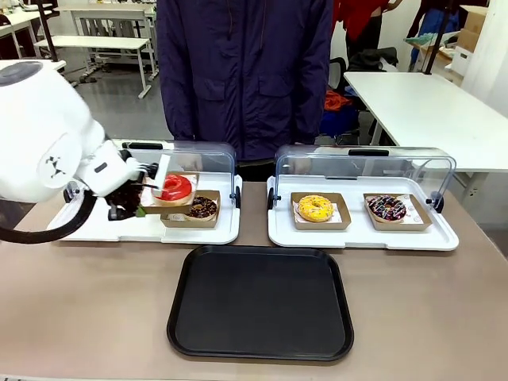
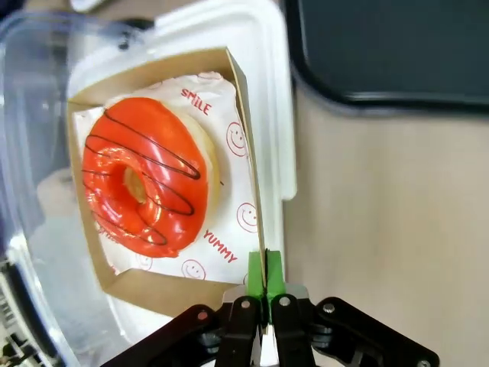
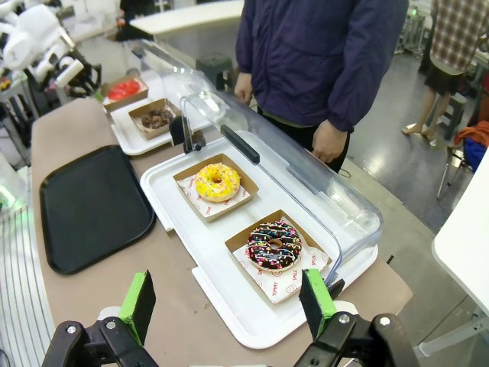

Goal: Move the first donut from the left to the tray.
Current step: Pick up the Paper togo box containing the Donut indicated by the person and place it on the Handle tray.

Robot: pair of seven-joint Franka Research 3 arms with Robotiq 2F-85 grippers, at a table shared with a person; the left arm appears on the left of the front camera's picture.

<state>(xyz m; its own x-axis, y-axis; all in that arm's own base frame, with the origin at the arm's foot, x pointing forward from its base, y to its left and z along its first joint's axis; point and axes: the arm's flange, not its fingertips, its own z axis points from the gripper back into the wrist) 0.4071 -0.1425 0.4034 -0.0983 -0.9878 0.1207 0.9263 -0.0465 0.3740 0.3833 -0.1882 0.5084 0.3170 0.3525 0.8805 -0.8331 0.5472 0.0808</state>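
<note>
Left gripper (image 2: 265,281) is clenched on 1 thin wall of the cardboard holder (image 2: 243,92), which sits tilted over the left white tray (image 1: 95,230), well apart from the black tray (image 1: 260,302). Risk: the wall may bend or slip, tipping the red donut (image 2: 145,176). Glaze: glossy, dark-striped.

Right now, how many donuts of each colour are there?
Red donut, in its cardboard holder pinched by the left claw: 1
Chocolate-brown donut: 1
Yellow donut: 1
Dark donut with coloured sprinkles: 1
Total: 4 donuts
</note>
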